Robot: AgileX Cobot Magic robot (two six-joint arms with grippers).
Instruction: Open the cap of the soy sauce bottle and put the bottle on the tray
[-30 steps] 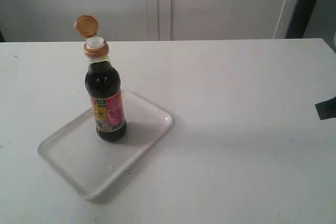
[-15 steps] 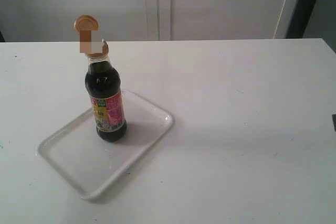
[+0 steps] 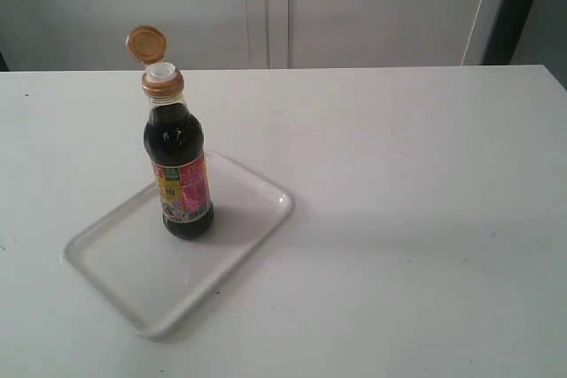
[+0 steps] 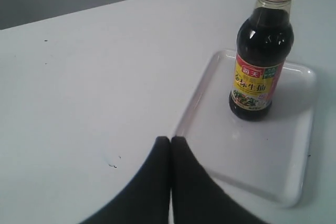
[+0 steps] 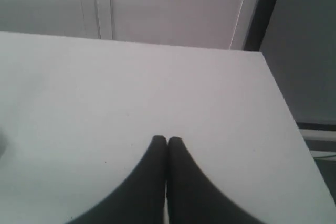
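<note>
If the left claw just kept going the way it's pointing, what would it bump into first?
Probably the tray: the shut left gripper points at its near rim, with the soy sauce bottle standing farther on. Depth is hard to judge.

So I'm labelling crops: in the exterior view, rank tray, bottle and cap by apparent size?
1. Tray, largest.
2. Bottle.
3. Cap, smallest, flipped open above the bottle's collar.
</note>
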